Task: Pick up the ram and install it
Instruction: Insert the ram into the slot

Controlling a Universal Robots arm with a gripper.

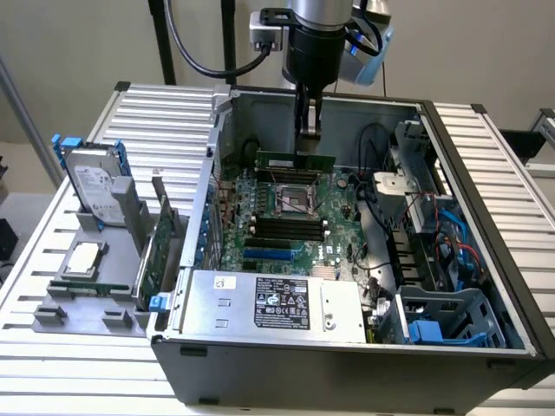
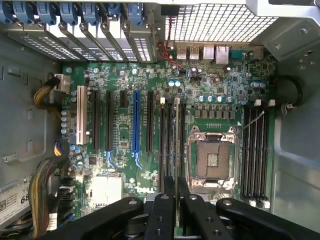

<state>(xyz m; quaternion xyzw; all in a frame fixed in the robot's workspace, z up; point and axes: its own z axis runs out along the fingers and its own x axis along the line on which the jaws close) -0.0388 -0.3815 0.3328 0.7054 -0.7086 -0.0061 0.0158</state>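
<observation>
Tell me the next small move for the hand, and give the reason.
Probably lower straight down a little. The hand is shut on the ram, which hangs above the motherboard, not yet seated. In the wrist view its edge runs along the memory slots beside the empty CPU socket, so it looks roughly lined up.

- Exterior view: bright, even, diffuse light; slatted table (image 1: pixel 156 113) pale, almost washed out
- Soft shadow inside the case (image 1: pixel 347 364) below its far wall
- Wrist view: vent grille (image 2: pixel 220 22) glares white; gripper (image 2: pixel 176 186) dark, the ram (image 2: pixel 176 135) a pale edge between its fingers
</observation>
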